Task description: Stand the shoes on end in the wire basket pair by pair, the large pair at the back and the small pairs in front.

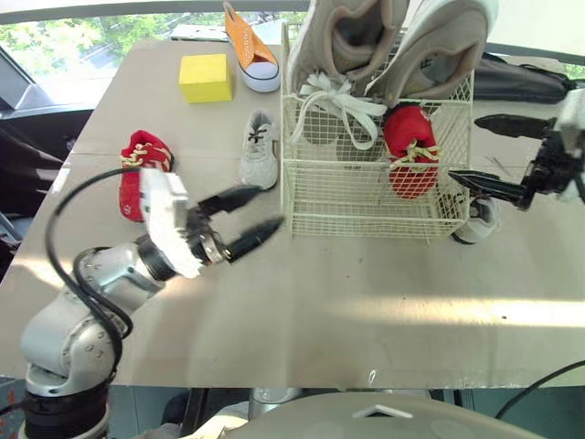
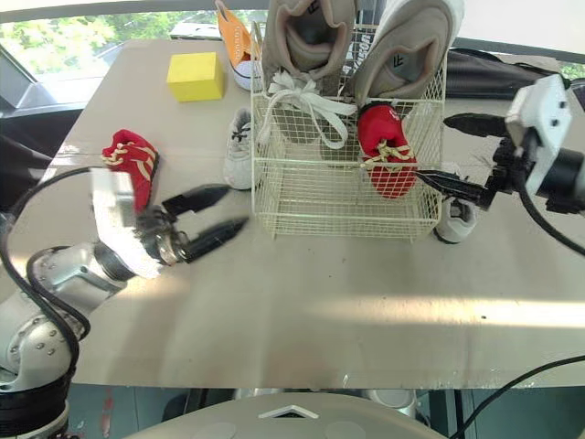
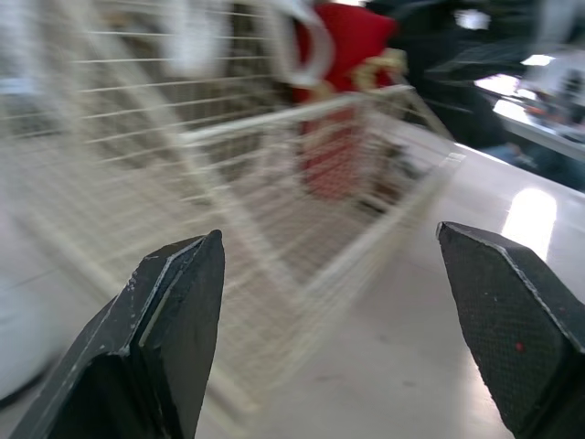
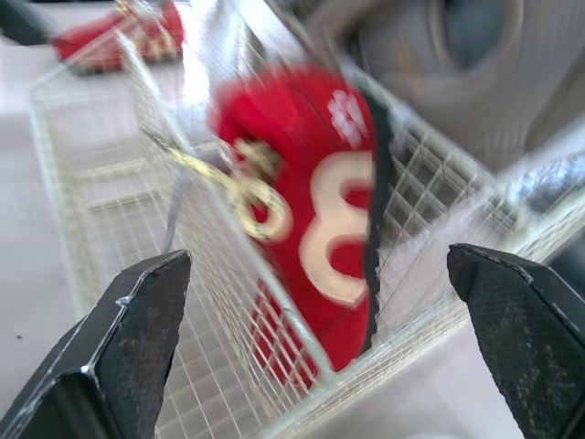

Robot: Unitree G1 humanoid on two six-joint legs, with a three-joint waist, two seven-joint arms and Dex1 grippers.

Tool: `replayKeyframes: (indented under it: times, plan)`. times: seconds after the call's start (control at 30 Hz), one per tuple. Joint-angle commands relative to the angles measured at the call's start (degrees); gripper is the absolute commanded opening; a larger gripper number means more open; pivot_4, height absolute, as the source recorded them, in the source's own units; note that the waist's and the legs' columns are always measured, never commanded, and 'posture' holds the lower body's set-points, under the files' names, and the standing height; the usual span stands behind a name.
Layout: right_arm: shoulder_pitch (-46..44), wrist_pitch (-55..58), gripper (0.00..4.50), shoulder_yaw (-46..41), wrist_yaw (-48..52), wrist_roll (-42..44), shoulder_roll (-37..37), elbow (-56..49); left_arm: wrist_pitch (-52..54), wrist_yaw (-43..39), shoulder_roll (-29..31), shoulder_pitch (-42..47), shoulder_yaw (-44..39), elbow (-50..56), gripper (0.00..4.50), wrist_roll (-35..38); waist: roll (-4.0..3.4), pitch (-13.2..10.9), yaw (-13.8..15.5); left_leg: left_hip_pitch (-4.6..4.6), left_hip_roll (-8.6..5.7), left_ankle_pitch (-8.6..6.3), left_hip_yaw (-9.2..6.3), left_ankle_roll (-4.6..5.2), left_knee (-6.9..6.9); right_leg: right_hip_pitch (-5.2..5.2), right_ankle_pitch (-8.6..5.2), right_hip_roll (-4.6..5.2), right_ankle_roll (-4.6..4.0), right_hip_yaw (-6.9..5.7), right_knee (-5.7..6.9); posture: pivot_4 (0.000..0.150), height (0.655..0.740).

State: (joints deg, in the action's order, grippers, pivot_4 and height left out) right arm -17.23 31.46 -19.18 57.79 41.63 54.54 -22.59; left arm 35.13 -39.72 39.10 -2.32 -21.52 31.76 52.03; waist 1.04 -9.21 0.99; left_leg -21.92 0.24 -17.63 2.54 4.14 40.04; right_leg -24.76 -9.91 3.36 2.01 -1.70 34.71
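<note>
The 2 large beige shoes (image 1: 352, 37) stand on end at the back of the wire basket (image 1: 347, 203), which sits toward the bench's (image 1: 366, 302) far edge. Their upper ends are cut off by the picture's top, and their lower parts show only through the mesh, white laces hanging over the wire. In front of the right one, a small red shoe (image 1: 409, 151) stands on end inside the basket, with a gold lace and a pale mark on its side that reads as an 8. Its mate, the second red shoe (image 1: 142, 169), lies on the bench near the left edge. A small grey shoe (image 1: 259, 151) lies just beside the basket's left wall. Another grey shoe (image 1: 477, 219) is half hidden at the basket's front right corner. An orange shoe (image 1: 249, 46) at the far edge is partly cut off, next to a yellow block (image 1: 205, 78).

The left end effector (image 1: 268, 207) hovers released and empty near the basket's front left corner. The right end effector (image 1: 466, 148) is spread wide and empty against the basket's right side.
</note>
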Motion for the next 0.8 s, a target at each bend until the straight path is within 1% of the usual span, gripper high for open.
replayKeyframes:
  times: [0.03,0.13,0.2,0.27,0.37,0.43,0.47,0.53,0.63,0.73,0.8]
  plan:
    - [3.55,-0.25,4.44,-6.92,1.56,9.07,-0.82,-12.13,4.26,5.10,3.01,1.54,-8.11,-8.67,4.04,1.42,-0.01,0.00,-0.18,0.03,0.05,-0.05,-0.02,0.07,-0.01,0.01,0.00,-0.05,0.00,-0.01,0.02,0.150,0.7400]
    - [5.01,0.43,4.44,-5.30,-1.71,12.01,-1.96,-17.34,13.53,6.44,9.60,3.55,-11.92,-19.09,4.04,2.90,0.10,-0.01,-0.35,0.11,0.16,-0.06,0.03,0.05,-0.01,0.01,-0.10,-0.17,0.15,-0.02,0.07,0.150,0.7400]
    - [5.13,-0.63,4.44,-3.58,-2.92,11.81,-2.94,-19.65,17.57,5.52,15.22,7.55,-11.39,-28.39,4.04,1.05,0.10,-0.02,-0.24,0.14,0.17,-0.05,0.08,0.02,0.00,0.00,-0.14,-0.11,0.22,-0.12,0.09,0.150,0.7400]
    - [5.17,-1.58,4.44,-2.18,-3.91,11.25,-3.85,-21.72,20.17,6.41,19.33,13.66,-8.73,-37.22,4.04,-2.16,0.11,-0.05,0.01,0.13,0.16,-0.02,0.07,-0.03,0.01,-0.02,-0.14,-0.10,0.24,-0.35,0.10,0.150,0.7400]
    - [5.11,-2.47,4.44,0.39,-5.67,10.18,-4.77,-24.60,23.01,4.97,22.66,24.77,-2.70,-50.42,4.04,-6.88,0.16,-0.04,0.52,0.10,0.07,-0.02,0.06,-0.05,0.01,-0.03,-0.14,0.10,0.24,-0.55,0.09,0.150,0.7400]
    - [5.01,-2.69,4.44,1.58,-6.73,9.75,-4.95,-26.10,24.46,3.17,23.81,32.03,1.85,-58.75,4.04,-10.61,0.19,-0.02,0.67,0.07,0.03,0.02,0.06,-0.11,0.01,-0.03,-0.10,0.13,0.19,-0.64,0.10,0.150,0.7400]
    - [4.96,-2.61,4.44,1.84,-7.42,9.93,-4.99,-26.74,23.29,0.87,24.32,35.22,5.03,-62.32,4.04,-13.40,0.20,-0.01,0.58,0.05,-0.01,0.13,0.08,-0.29,0.01,-0.03,-0.01,-0.03,0.04,-0.65,0.12,0.150,0.7400]
    - [4.92,-2.39,4.44,2.34,-8.80,10.42,-4.88,-27.76,19.82,-2.12,24.36,41.67,10.08,-69.88,4.04,-19.18,0.23,0.00,0.39,0.04,-0.02,0.13,0.15,-0.30,-0.01,-0.03,0.00,-0.03,0.01,-0.62,0.10,0.150,0.7400]
    - [6.31,-1.71,4.44,2.03,-10.71,10.96,-4.19,-29.76,17.02,-6.17,23.66,52.06,16.45,-82.57,4.04,-26.88,0.58,0.01,0.25,-0.06,-0.03,0.13,0.14,-0.30,-0.05,-0.06,0.01,-0.12,0.00,-0.69,0.02,0.150,0.7400]
    - [7.97,-0.99,4.44,0.20,-13.04,12.78,-3.35,-31.40,12.18,-11.99,22.93,56.66,23.57,-91.98,4.04,-35.69,0.60,0.02,0.21,-0.03,-0.03,0.12,0.17,-0.30,-0.07,-0.05,0.00,-0.13,0.00,-0.69,0.02,0.150,0.7400]
    - [8.68,-0.69,4.44,-0.67,-14.32,13.86,-2.72,-32.16,8.25,-13.12,22.09,58.08,25.29,-96.30,4.04,-39.40,0.59,0.02,-0.02,-0.02,-0.02,0.12,0.22,-0.28,-0.07,-0.05,-0.01,-0.09,0.00,-0.64,0.02,0.150,0.7400]
